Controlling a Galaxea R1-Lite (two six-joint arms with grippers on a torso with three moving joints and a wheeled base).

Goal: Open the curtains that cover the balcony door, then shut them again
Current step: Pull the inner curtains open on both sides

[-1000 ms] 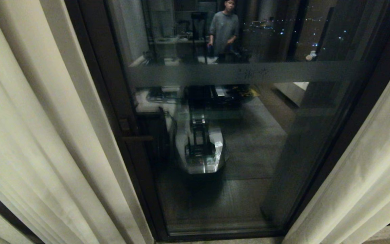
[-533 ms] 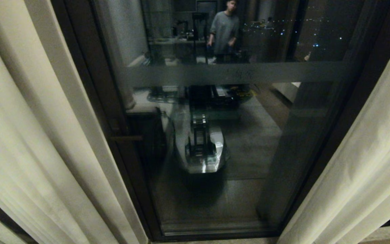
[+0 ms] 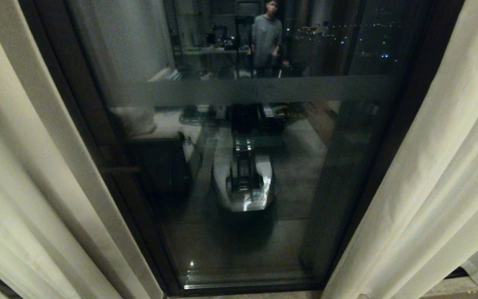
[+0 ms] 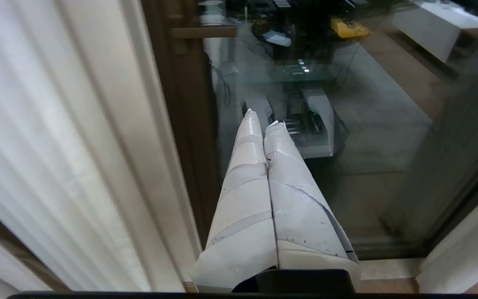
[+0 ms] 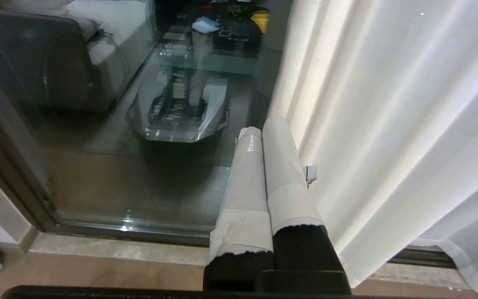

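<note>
Both curtains (image 3: 421, 166) parted beside balcony door (image 3: 243, 166); jaws shut, empty.

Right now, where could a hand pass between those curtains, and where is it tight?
The open way is the gap between the left curtain and right curtain, before the bare glass of the door. The sill below is bare too. At the sides, pleats hang close; the right gripper sits beside the right curtain.
</note>
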